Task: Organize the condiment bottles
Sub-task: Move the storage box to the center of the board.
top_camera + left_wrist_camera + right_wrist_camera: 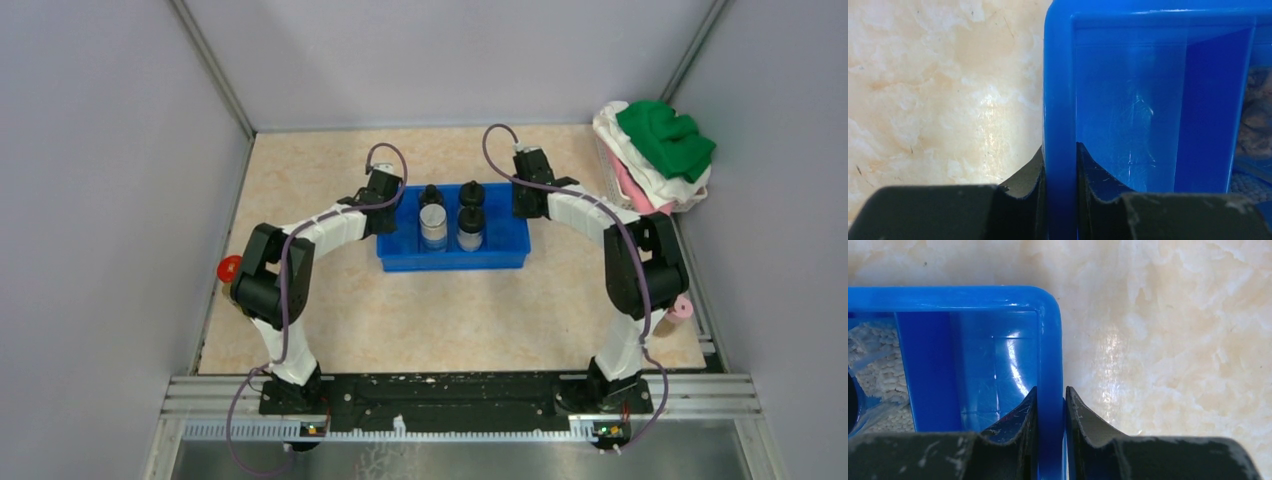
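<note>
Beige marble tabletop [330, 320]; my left pincer [1060, 155] and right pincer [1050, 395] clench the end walls of the blue tray [505, 258]. Four condiment bottles [433, 222] stand inside it: rigid, smooth, probably tippy, best gripped around the body

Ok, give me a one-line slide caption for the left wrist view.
Left end effector shut on the end wall of the blue tray, marbled tabletop alongside.

4 bottles [433, 222] in 2 rows in tray [450, 261] (L end effector [1060, 151] at L wall, R end effector [1050, 390] at R).
</note>
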Robot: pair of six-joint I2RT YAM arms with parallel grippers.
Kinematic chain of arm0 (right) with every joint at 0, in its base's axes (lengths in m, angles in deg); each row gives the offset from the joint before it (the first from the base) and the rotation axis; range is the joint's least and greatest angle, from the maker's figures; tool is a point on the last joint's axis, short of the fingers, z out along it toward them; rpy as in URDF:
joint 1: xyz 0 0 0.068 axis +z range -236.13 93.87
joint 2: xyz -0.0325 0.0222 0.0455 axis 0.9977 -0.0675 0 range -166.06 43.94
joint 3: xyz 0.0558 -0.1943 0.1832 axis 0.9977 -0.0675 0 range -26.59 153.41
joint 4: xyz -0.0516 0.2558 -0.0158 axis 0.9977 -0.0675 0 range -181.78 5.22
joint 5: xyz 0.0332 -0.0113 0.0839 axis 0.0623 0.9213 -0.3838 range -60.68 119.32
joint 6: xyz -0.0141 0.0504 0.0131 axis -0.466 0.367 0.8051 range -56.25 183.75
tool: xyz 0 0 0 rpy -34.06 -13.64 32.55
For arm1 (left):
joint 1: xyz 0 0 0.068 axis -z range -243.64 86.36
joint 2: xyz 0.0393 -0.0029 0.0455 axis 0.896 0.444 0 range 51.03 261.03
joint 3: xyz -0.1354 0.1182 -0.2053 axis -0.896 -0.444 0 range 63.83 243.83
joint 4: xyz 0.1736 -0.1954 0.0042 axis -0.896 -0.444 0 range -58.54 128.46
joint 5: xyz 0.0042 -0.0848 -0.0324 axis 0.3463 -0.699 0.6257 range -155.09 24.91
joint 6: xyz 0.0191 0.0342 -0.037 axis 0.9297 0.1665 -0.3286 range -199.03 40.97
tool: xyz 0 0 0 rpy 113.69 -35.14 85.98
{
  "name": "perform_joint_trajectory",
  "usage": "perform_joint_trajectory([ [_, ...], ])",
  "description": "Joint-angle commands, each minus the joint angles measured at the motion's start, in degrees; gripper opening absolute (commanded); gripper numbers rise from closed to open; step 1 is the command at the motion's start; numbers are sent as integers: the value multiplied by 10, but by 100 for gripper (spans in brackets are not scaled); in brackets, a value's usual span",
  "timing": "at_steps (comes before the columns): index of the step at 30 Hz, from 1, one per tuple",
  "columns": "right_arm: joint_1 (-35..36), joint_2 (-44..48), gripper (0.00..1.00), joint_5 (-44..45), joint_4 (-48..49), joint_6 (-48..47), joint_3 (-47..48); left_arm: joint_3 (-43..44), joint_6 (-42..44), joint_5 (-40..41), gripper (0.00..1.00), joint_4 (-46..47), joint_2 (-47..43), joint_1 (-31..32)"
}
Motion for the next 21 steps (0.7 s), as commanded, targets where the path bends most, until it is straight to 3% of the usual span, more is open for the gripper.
perform_joint_trajectory([
  [1,8,-1,0,-62,79,16,63,40,20,-43,0,48,14,10],
  [16,8,-13,0,-65,79,15,69,68,26,-46,0,36,26,3],
  [21,8,-11,0,-65,78,14,66,85,25,-47,7,7,29,3],
])
